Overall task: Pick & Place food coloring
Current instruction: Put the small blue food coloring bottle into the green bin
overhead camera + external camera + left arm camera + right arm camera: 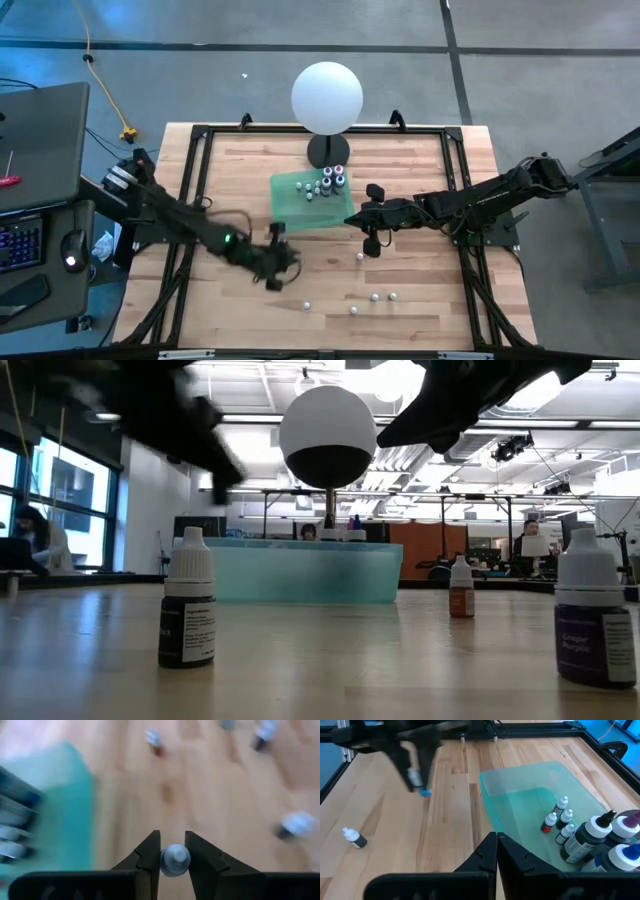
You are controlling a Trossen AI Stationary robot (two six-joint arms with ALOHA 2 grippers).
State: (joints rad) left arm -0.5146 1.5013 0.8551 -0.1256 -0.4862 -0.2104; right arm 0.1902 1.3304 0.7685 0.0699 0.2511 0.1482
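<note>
A small food coloring bottle (174, 860) is clamped between the narrowed fingers of the left pincer (173, 854), near the bench's (420, 320) front-left — the carrying step. Next, release over the green tray (290, 205) is called for — the right pincer (497, 851) waits shut, empty.

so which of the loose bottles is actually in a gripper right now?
The small white-capped bottle pinched between the left gripper's fingers, near the green tray. The other loose bottles stand untouched on the table; the right gripper is shut and empty.
</note>
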